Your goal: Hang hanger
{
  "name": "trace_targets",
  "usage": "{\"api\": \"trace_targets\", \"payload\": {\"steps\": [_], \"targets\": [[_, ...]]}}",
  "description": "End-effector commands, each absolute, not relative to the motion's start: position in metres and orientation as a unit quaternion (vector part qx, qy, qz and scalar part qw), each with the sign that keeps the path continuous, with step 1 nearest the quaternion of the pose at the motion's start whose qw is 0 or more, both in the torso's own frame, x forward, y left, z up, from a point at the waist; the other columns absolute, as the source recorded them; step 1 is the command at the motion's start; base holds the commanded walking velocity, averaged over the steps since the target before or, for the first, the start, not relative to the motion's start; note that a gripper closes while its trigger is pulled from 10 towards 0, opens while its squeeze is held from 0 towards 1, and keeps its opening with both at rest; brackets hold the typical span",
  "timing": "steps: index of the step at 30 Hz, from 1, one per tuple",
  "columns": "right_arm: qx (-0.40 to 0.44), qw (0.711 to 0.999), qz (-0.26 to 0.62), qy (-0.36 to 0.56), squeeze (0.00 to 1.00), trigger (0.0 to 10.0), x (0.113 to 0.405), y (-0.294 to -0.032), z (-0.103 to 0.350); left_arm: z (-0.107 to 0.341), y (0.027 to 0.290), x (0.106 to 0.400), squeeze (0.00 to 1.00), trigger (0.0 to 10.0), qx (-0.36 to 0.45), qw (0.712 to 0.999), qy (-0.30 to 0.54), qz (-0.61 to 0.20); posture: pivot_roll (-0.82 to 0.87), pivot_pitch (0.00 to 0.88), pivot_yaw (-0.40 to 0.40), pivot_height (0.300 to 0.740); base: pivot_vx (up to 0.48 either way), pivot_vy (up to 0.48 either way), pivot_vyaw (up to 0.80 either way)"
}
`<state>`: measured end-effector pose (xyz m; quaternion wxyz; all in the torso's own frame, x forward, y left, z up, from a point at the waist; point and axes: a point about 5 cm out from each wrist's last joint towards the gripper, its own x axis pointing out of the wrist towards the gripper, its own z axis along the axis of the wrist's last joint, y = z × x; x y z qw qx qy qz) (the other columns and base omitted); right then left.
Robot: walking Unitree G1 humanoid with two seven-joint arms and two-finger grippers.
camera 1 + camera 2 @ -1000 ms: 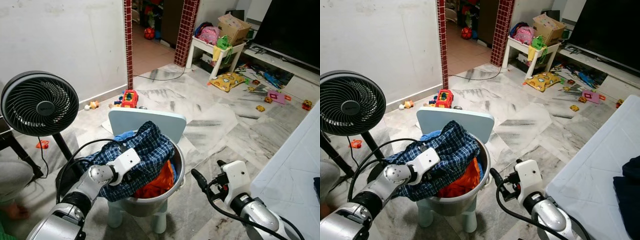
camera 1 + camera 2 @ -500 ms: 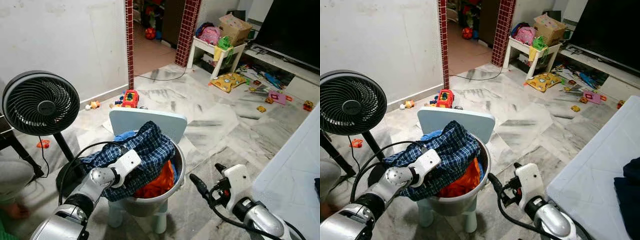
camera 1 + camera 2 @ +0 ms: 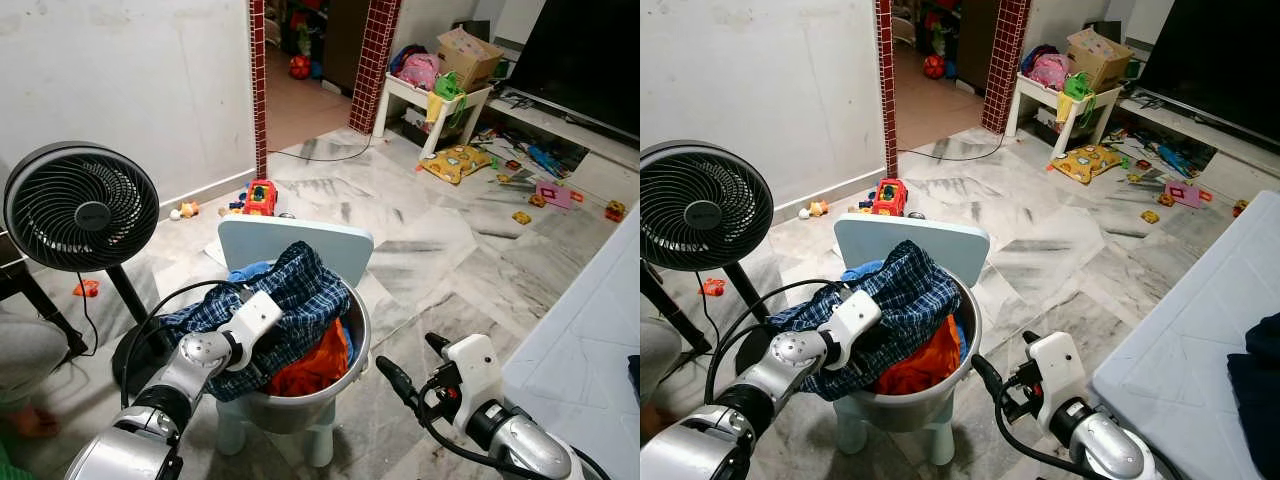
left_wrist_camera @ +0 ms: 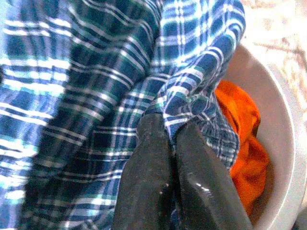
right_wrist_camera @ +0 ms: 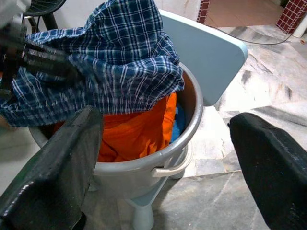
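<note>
In the round grey plastic basin (image 3: 352, 385), the blue checked shirt (image 3: 300, 300) is pinched by the left gripper (image 4: 171, 143); the right gripper (image 5: 163, 158), spread wide, must be closed in next.

A white plastered wall (image 3: 120, 70) runs along the left, ending at a doorway framed by red-tiled pillars (image 3: 374, 60) that opens onto a room with a terracotta floor. The floor (image 3: 420, 240) here is grey-veined marble, scattered with small toys, among them a red toy truck (image 3: 260, 196) near the wall. A black pedestal fan (image 3: 78, 208) stands at the left. A small white table (image 3: 432, 105) piled with a cardboard box (image 3: 466, 52) sits by the far pillar, next to a dark television (image 3: 585, 60) on a low white shelf.
</note>
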<state>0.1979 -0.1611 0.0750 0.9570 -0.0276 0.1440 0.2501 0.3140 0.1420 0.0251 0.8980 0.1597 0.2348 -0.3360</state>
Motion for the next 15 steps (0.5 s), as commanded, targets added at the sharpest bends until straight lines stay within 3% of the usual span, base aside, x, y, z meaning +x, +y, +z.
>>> {"api": "trace_targets", "payload": {"steps": [1, 11, 15], "targets": [[-0.032, 0.958, 0.248, 0.140, 0.00, 10.0, 0.199, -0.163, 0.079, 0.041, 0.137, 0.327, 0.00, 0.0, 0.124, 0.913, 0.211, -0.328, 0.05, 0.000, -0.066, 0.740, 0.000, 0.000, 0.00], [-0.036, 0.961, 0.237, 0.137, 0.00, 10.0, 0.203, -0.166, 0.081, 0.100, 0.126, 0.364, 0.00, 0.0, -0.038, 0.956, 0.084, -0.280, 0.06, 0.000, -0.070, 0.740, 0.000, 0.000, 0.00], [-0.038, 0.963, 0.230, 0.134, 0.00, 10.0, 0.205, -0.167, 0.081, 0.129, 0.140, 0.379, 0.00, 0.0, -0.082, 0.971, 0.025, -0.222, 0.05, 0.000, -0.069, 0.740, 0.000, 0.000, 0.00]]}}
